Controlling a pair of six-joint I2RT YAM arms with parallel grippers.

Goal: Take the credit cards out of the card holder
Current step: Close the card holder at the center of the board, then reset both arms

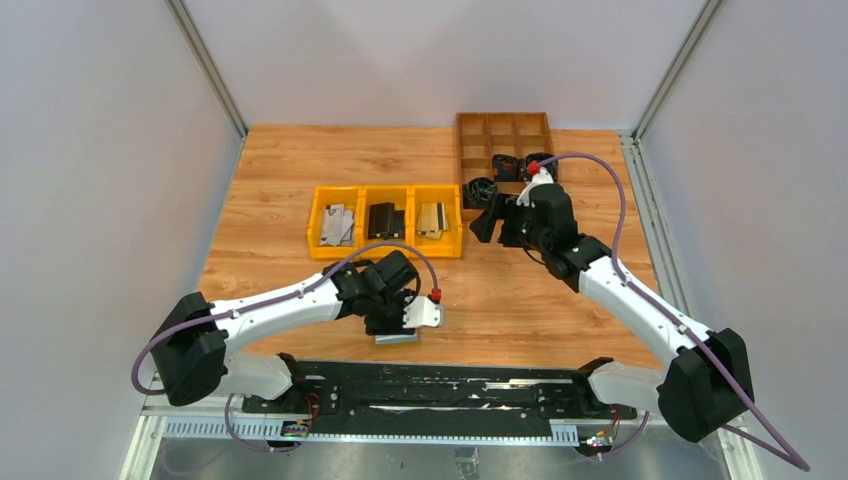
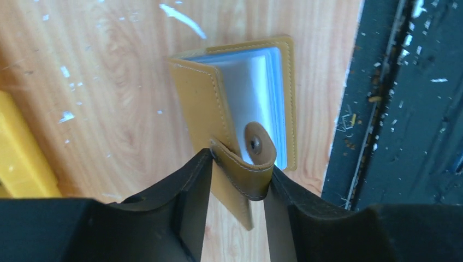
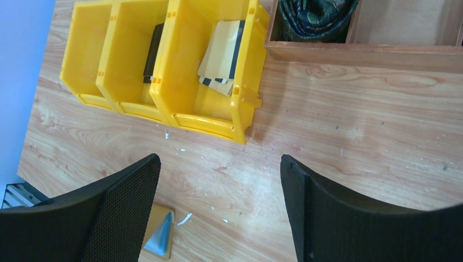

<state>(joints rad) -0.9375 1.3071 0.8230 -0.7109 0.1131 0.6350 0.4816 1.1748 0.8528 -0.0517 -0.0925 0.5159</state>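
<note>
Two black fingers of the left end effector point(image 2: 240, 177) flank the closing strap point(image 2: 245, 172) of the mustard-tan leather card holder point(image 2: 196, 103). It lies on the wooden bench point(image 2: 109, 109) just beside the black metal rail point(image 2: 404, 109) at the near edge. Whether they pinch the strap or merely bracket it, I cannot tell. The holder's cover stands partly lifted over silver-grey plastic sleeves point(image 2: 262, 93); no card inside is surely visible.

Likely trouble: with nothing pinning it, the light holder could slide toward the rail if the strap is tugged, or the cover could flop shut.

Beyond the holder sit three joined yellow plastic bins point(image 1: 385, 251) with silver-grey cards point(image 1: 337, 225), black cards point(image 1: 384, 220) and beige cards point(image 1: 433, 218); only bare bench lies between. Farther off, the right end effector point(image 3: 218, 164) hangs released, jaws wide on nothing. Farthest stands a brown wooden divided tray point(image 1: 460, 140) with coiled dark cable point(image 1: 481, 190).
</note>
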